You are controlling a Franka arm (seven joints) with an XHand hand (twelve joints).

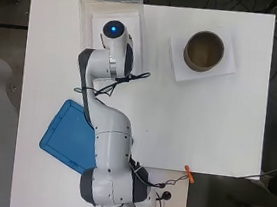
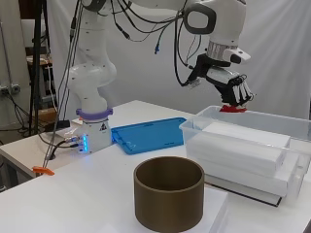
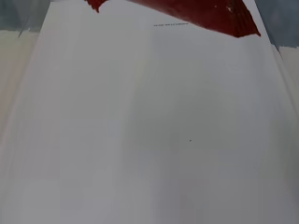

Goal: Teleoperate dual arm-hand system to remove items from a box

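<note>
Red, thin item [image 2: 232, 109] under curled fingers of the robot hand [image 2: 235, 90] above clear plastic box [image 2: 252, 145] of flat white blocks [image 2: 243, 138].

From the wrist camera I see almost nothing but a broad white flat surface [image 3: 149, 140], smooth and plain, filling the picture from edge to edge. A short line of small dark print sits on it near the red item, too small for me to read, and there is one tiny dark speck on the white. The red item [image 3: 201, 14] hangs above the white surface and is cut off by the picture's edge, so I cannot tell what it is. Blurred grey-blue strips [image 3: 285, 23] show at two corners.
</note>
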